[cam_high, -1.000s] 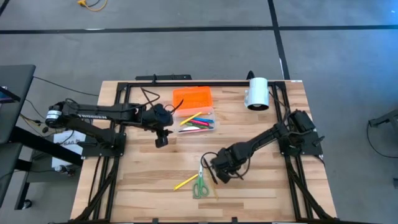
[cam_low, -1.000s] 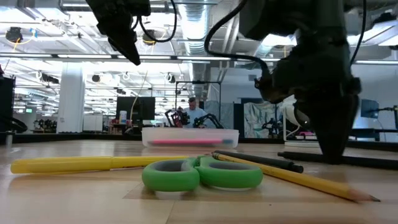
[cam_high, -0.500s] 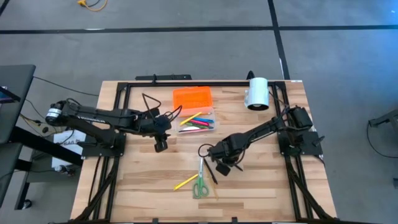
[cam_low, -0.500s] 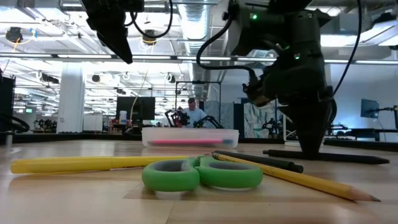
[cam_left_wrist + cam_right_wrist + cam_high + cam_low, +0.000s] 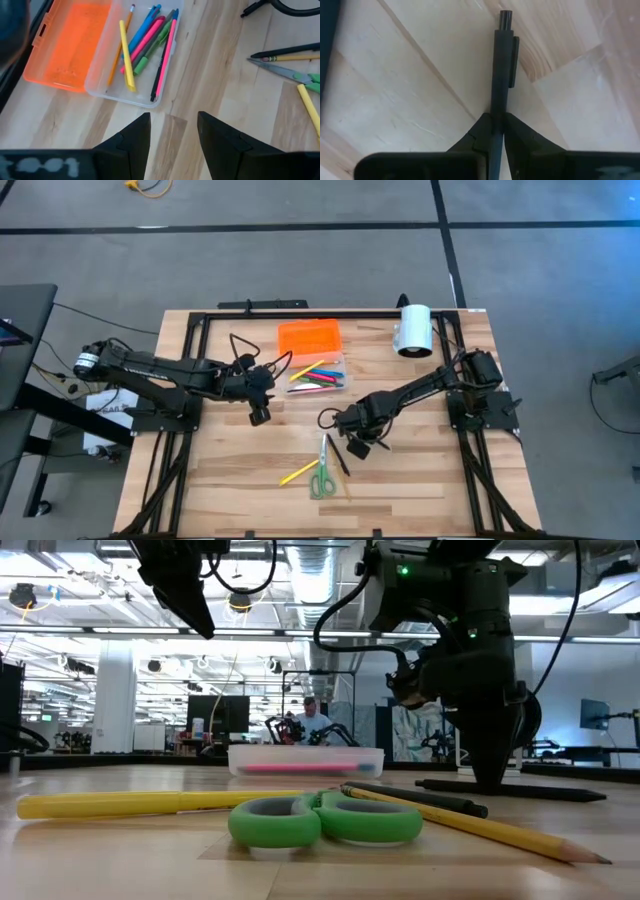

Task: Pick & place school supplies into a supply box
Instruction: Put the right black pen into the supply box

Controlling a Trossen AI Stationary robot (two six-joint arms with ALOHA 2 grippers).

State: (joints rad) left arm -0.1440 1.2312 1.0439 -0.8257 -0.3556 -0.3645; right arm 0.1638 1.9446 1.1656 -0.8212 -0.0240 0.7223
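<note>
Closely, right gripper [image 5: 498, 131] pinching slim black pen [image 5: 501, 75]

Bright, even overhead light; soft shadows; low view backlit, foreground scissors [image 5: 325, 820] slightly blurred.

1 scissors [image 5: 321, 478], 2 blk pens [image 5: 415, 798], 1 yel pen [image 5: 298, 473], 1 pencil [image 5: 470, 825] loose; box [image 5: 120, 96]: approx 7 pens [image 5: 145, 45].

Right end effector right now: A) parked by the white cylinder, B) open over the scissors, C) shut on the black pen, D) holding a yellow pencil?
C: in the right wrist view the right end effector has both fingers pressed against the black pen, which lies on the wooden table.
</note>
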